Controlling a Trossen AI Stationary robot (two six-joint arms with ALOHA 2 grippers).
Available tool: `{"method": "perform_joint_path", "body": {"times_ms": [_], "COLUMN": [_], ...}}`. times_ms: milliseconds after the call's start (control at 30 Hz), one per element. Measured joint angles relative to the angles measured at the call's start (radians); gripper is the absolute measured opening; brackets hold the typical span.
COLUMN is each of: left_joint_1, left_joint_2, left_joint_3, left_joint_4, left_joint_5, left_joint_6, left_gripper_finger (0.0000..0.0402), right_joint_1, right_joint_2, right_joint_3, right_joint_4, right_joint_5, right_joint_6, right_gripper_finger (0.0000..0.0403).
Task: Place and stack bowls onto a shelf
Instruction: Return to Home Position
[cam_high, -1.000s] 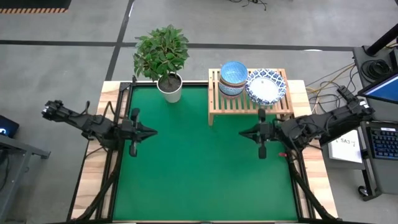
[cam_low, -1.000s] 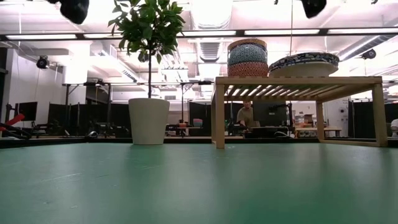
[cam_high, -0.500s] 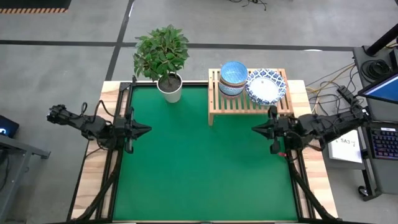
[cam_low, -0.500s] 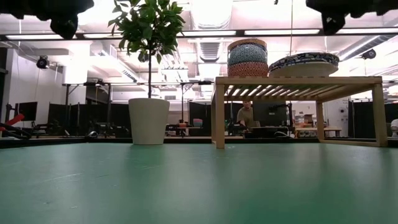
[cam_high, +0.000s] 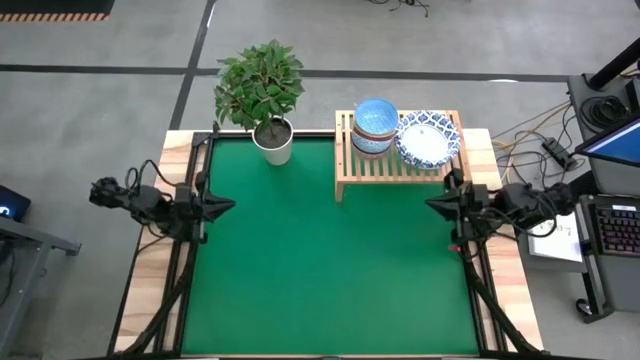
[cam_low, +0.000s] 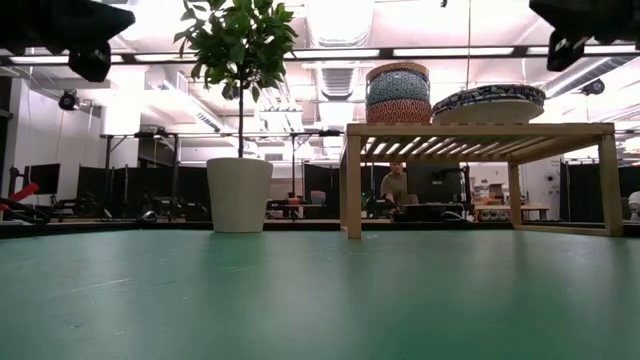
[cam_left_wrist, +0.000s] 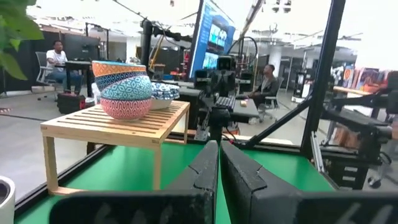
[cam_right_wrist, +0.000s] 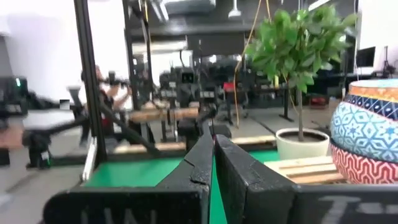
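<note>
The wooden shelf stands at the table's far right. On its slats rest a stack of small patterned bowls, a light blue one on top, and to their right the wide white bowls with blue rims, nested. The low view shows the small stack and the wide bowls on the shelf top. My left gripper hovers shut at the table's left edge. My right gripper hovers shut at the right edge, just in front of the shelf. Neither holds anything.
A potted plant in a white pot stands at the far edge, left of the shelf. The green mat spreads between the two arms. People sit at desks in the room beyond the table.
Both arms have drawn back from the middle of the table: the left gripper toward the left edge, the right gripper toward the right edge. Both stayed shut. The bowls and shelf have not moved.
</note>
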Motion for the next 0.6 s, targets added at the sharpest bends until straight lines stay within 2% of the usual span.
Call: {"method": "perform_joint_path", "body": {"times_ms": [67, 167, 433, 600], "left_joint_1": [0.001, 0.002, 0.003, 0.003], "left_joint_2": [0.0, 0.007, 0.001, 0.004], "left_joint_3": [-0.011, -0.021, -0.058, -0.144], "left_joint_4": [-0.006, -0.016, -0.021, 0.019], "left_joint_5": [-0.016, -0.031, -0.043, -0.042], "left_joint_6": [0.0, -0.018, -0.06, -0.103], "left_gripper_finger": [0.0, 0.0, 0.0, 0.0], "right_joint_1": [0.0, 0.0, 0.0, 0.0], "right_joint_2": [-0.039, -0.038, -0.025, -0.025], "right_joint_3": [-0.023, -0.061, -0.16, -0.24], "right_joint_4": [0.016, 0.004, 0.113, 0.164], "right_joint_5": [0.001, -0.005, -0.008, -0.006], "right_joint_6": [0.006, 0.011, 0.013, 0.016], "right_gripper_finger": [0.0009, 0.0009, 0.0009, 0.0009]}}
